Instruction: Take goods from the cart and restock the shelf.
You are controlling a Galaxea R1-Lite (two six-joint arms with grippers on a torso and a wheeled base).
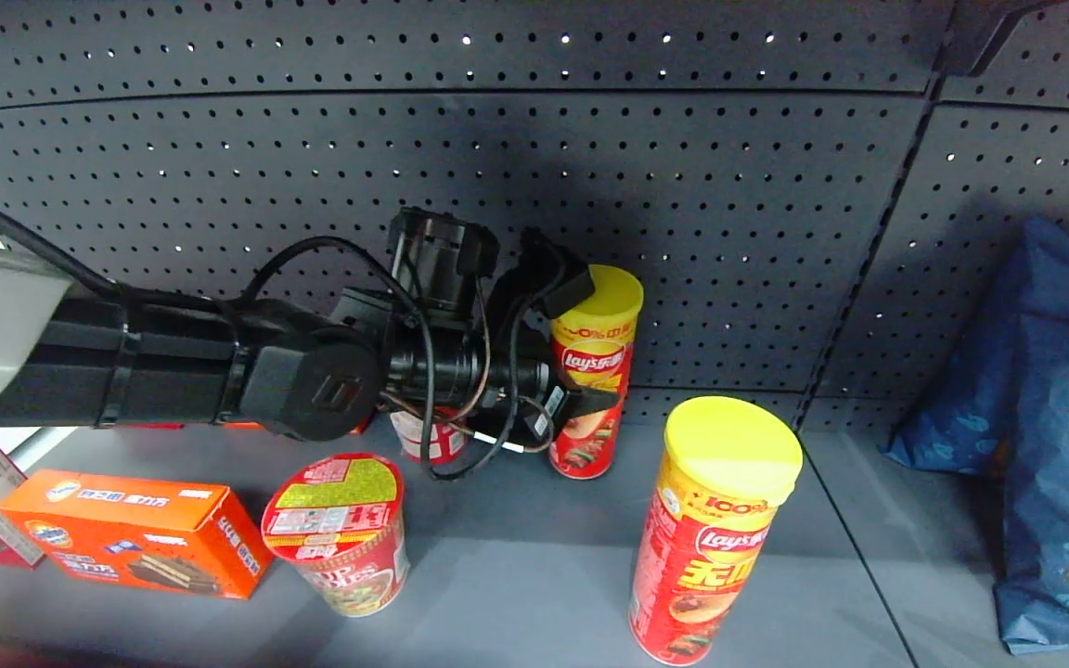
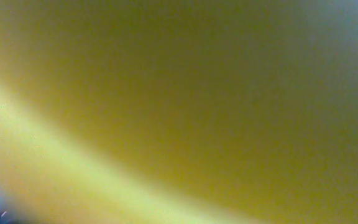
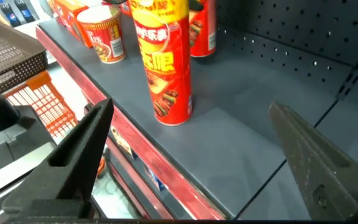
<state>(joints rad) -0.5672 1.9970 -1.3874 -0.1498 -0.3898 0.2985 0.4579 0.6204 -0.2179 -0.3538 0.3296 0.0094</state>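
head view is showing a dark grey shelf (image 1: 516, 520) backed by a pegboard wall (image 1: 683, 186). the left arm is stretching in from the left, lying almost level above the shelf floor, wrist pointing toward the wall. the left gripper (image 1: 592, 341) is clasping a tall red chip can (image 1: 595, 371): one finger is sitting up beside the can's yellow lid (image 1: 611, 292), the other is pressing on its front lower down. the can is standing upright at the back of the shelf, close to the pegboard, and its base seems to be resting on the shelf floor. that lid (image 2: 179, 112) is appearing as a close yellow blur in the left wrist view.

the can is likely light and stiff, a cardboard tube with a glossy, slippery wrap and brittle contents. being tall and narrow, it is probably tipping easily, so a grip around the middle of the body looks safer than one on the plastic lid.

a second chip can (image 1: 711, 529) is standing nearer the front edge, well apart from the first. a noodle cup (image 1: 340, 533) and an orange box (image 1: 135, 543) are sitting to the left, and a blue bag (image 1: 1036, 417) is leaning at the right.

the right gripper (image 3: 197, 168) is hanging at the shelf's front edge, jaws spread wide, holding nothing.
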